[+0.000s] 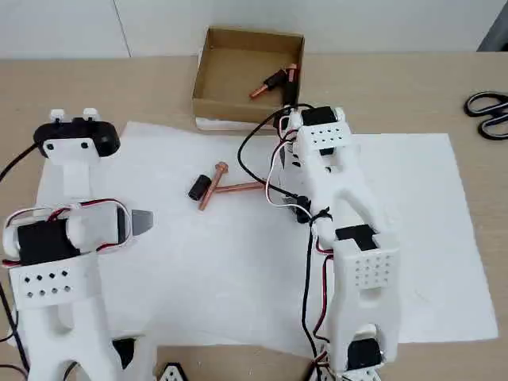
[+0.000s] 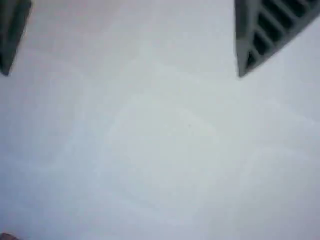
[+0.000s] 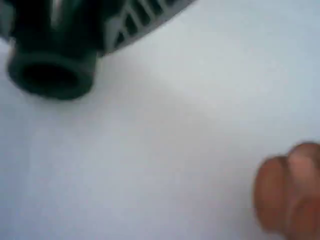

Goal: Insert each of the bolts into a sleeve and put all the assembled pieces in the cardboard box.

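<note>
— Right wrist view first: what is the right gripper (image 3: 70,35) doing?
— It is clamped on a black sleeve (image 3: 50,67), open end toward the camera, just above the white paper (image 3: 175,125). One ribbed finger (image 3: 145,17) shows beside the sleeve; the other is lost in blur. A copper blob (image 3: 290,192) at the frame edge is cut off and too soft to name.
— And from above?
— The wrist covers the jaws. The right arm (image 1: 341,182) stretches forward, its tip over the paper, short of the cardboard box (image 1: 208,75).
— The left gripper (image 2: 125,72)?
— Spread wide, its fingers (image 2: 265,30) far apart, pointing down at the paper. The left arm (image 1: 55,238) reaches forward over the left part of the paper.
— The rest?
— Two bolts (image 1: 216,178) lie touching on the paper between the arms, and a loose sleeve (image 1: 198,187) rests against one. Inside the box lies an assembled piece (image 1: 271,81); a second copper end (image 1: 292,72) beside it is hard to make out. Scissors (image 1: 488,113) are cut off by the edge.
</note>
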`<state>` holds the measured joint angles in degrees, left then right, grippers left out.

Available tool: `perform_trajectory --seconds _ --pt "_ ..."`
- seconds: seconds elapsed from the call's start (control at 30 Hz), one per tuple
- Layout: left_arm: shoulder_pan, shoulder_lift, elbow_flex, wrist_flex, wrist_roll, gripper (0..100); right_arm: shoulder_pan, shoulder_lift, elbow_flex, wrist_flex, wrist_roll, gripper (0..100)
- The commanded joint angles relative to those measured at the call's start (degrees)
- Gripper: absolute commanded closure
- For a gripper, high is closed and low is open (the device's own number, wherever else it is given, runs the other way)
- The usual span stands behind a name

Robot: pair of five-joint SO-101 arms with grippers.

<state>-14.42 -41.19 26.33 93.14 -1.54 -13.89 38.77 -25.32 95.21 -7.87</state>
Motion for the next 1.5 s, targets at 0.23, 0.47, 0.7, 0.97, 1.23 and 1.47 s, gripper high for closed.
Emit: perform_trajectory --seconds 0.23,0.47,0.7,0.97,1.23,1.47 --pt "0.4 -0.9 -2.8 -1.0 0.3 73 -0.7 2.5 0.7 0.5 0.4 80.2" --pt "0.4 -0.9 -2.8 -1.1 0.3 73 -0.3 2.5 0.7 -0.1 0.4 87.9" --pt "0.4 -0.9 -2.8 -1.0 0.3 73 -0.3 2.6 0.7 0.4 0.5 94.6" --pt "0.4 -1.0 -2.8 -0.9 0.3 73 0.4 1.5 0.4 0.5 0.6 99.5" --pt "0.9 -0.3 -2.8 -0.9 0.3 73 1.8 -12.4 0.7 1.6 3.9 99.5" --pt "8.9 14.4 -9.8 0.8 0.4 73 5.5 -29.0 0.9 1.8 5.0 99.5"
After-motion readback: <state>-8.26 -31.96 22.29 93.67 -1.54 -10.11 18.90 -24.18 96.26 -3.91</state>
